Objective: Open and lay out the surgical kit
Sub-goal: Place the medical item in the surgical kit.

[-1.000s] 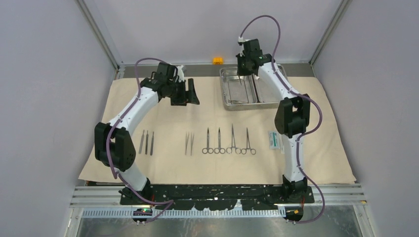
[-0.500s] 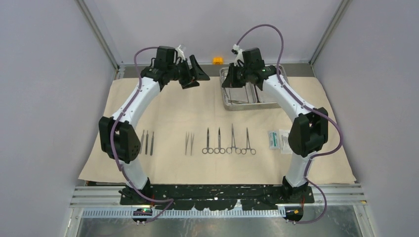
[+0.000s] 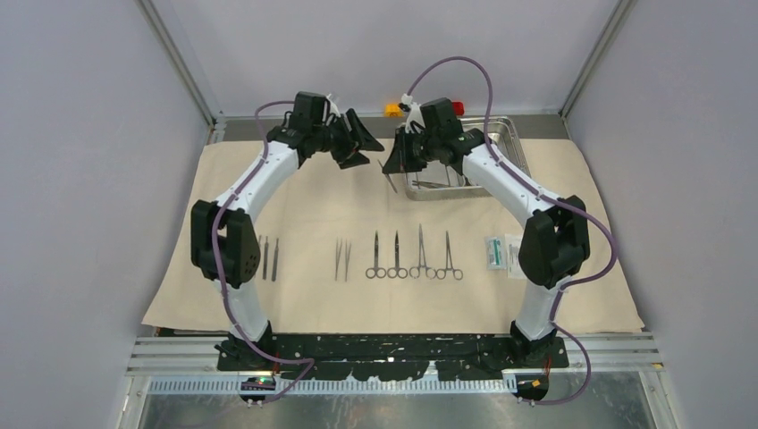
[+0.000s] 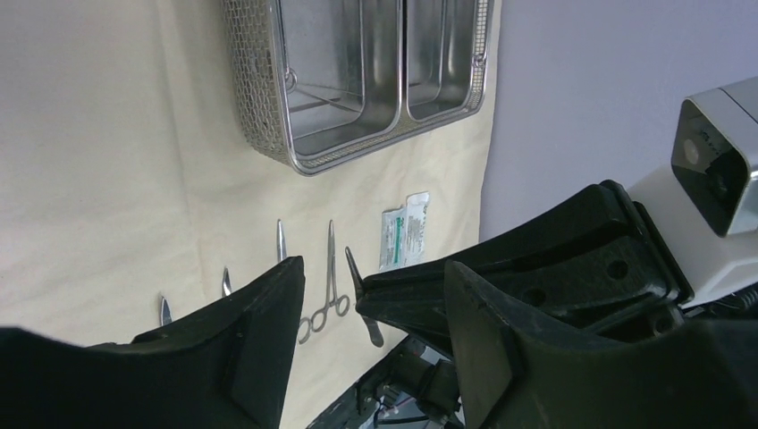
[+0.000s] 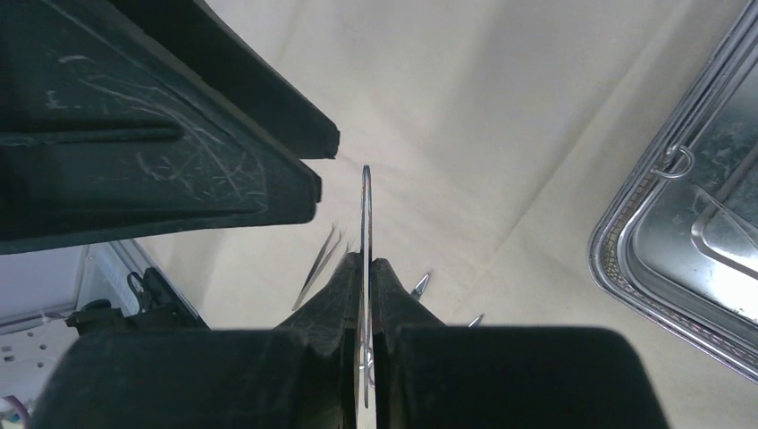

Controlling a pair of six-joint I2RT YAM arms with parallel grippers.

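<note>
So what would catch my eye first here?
The two pincers nearly meeting above the far middle of the cloth: the right pincer is shut on a slim steel tool, with the left pincer open right beside it. Then the neat row of clamps, tweezers and handles on the cloth's near half, and the shiny tray at the far right.

This is a robot lab's test cell: a beige cloth (image 3: 304, 210) covers the bench, with bare grey walls (image 3: 80, 179) on either side and aluminium frame posts (image 3: 179, 63) rising past its far corners. Two robot arms (image 3: 259, 179) sit bolted to a black perforated plate (image 3: 393, 350) at the cloth's near edge, purple cables (image 3: 465, 63) loop above it, and steel tools (image 3: 398, 255) lie in a neat row on it.
</note>
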